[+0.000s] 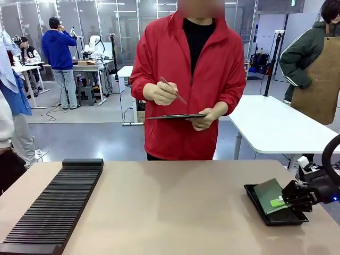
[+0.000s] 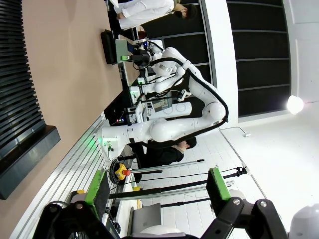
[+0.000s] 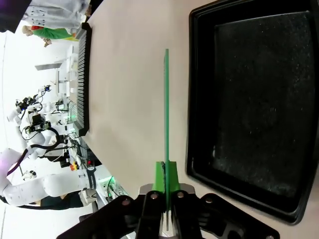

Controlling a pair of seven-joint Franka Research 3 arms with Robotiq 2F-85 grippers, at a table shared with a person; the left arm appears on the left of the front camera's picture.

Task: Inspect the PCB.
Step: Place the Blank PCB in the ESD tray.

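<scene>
Near the tabletop's right edge, my right claw [image 1: 287,200] pinches the PCB [image 1: 269,193] by one edge, tilted above the tray [image 1: 256,196], being set down into it. My left claw [image 2: 157,191] gapes wide, idle.

Black slotted rack [image 1: 53,204] lying along lower left of the front view, on the tan table [image 1: 170,212]; shallow black tray [image 1: 265,212] sitting at lower right near the table edge; person in a red jacket [image 1: 183,79] standing top centre, holding a dark tablet [image 1: 175,116] and a stylus [image 1: 172,90]; white table [image 1: 276,127] standing behind at right.
</scene>
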